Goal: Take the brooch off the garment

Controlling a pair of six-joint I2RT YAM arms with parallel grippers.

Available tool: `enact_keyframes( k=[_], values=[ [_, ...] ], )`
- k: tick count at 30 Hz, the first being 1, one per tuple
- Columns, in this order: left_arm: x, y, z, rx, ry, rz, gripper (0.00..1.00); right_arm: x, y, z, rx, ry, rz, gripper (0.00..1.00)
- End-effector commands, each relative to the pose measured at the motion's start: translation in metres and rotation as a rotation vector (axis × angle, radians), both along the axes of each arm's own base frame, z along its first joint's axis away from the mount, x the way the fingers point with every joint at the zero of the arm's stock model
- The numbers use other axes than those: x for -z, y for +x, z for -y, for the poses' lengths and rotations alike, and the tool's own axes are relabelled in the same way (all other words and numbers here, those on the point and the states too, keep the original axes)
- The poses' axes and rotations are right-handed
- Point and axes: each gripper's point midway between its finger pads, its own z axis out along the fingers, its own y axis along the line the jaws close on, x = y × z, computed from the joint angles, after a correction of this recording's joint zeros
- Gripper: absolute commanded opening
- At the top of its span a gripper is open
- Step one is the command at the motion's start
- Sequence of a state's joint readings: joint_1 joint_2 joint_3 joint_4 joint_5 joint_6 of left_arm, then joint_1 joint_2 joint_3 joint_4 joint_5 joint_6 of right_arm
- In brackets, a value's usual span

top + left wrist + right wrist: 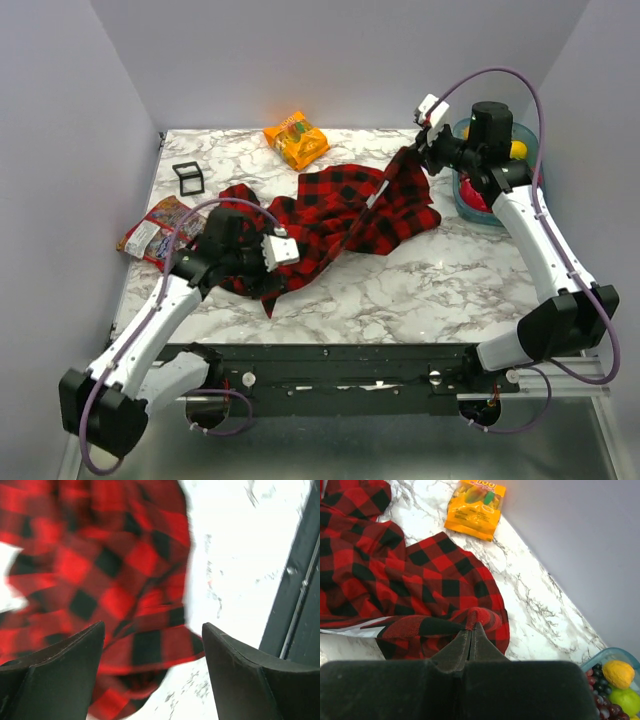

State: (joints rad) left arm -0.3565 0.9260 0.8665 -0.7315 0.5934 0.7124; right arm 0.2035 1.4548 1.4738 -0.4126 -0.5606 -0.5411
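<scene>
Bare tabletop lies open at front right, between the garment and the near edge. The garment covers the centre. An orange packet blocks the far edge; a black frame and snack wrapper crowd the left; a fruit bowl fills the far right corner.

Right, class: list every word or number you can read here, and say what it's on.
"100": on the orange plastic snack packet, right wrist view; its smaller print is blurred.
Print on the red crinkly snack wrapper: too small to read.
No lettering legible on the red-and-black plaid fabric garment.
</scene>
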Motion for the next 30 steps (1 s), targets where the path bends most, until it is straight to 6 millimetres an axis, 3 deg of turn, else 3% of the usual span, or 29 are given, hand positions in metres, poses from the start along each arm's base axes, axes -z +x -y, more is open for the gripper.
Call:
enact_keyframes(
  k=[1, 6, 9, 13, 18, 23, 26, 28, 30],
  values=[
    [0.034, 0.014, 0.026, 0.100, 0.077, 0.063, 0.86, -0.021, 0.005, -0.009, -0.011, 0.041, 0.028, 0.00],
    [0.061, 0.034, 0.040, 0.085, 0.126, 0.087, 0.84, -0.019, 0.005, -0.008, -0.005, 0.039, 0.030, 0.00],
    [0.062, 0.046, 0.048, 0.062, 0.105, 0.117, 0.83, -0.015, 0.003, -0.009, -0.008, 0.037, 0.023, 0.00],
    [0.046, 0.048, 0.068, 0.089, 0.016, 0.103, 0.82, -0.012, 0.004, -0.009, -0.004, 0.033, 0.019, 0.01],
    [0.024, 0.047, 0.104, 0.109, -0.121, 0.005, 0.83, -0.010, 0.018, -0.005, 0.044, 0.028, 0.022, 0.01],
    [-0.021, 0.042, 0.151, 0.124, -0.303, -0.068, 0.83, -0.013, 0.039, 0.004, 0.125, 0.016, 0.055, 0.00],
    [-0.029, 0.038, 0.164, 0.113, -0.322, -0.106, 0.84, -0.013, 0.048, 0.004, 0.139, 0.019, 0.053, 0.00],
    [-0.019, 0.037, 0.167, 0.114, -0.274, -0.095, 0.85, -0.016, 0.053, 0.002, 0.142, 0.027, 0.055, 0.00],
    [-0.007, 0.048, 0.163, 0.047, -0.226, -0.071, 0.84, -0.020, 0.055, 0.002, 0.147, 0.038, 0.058, 0.00]
  ],
)
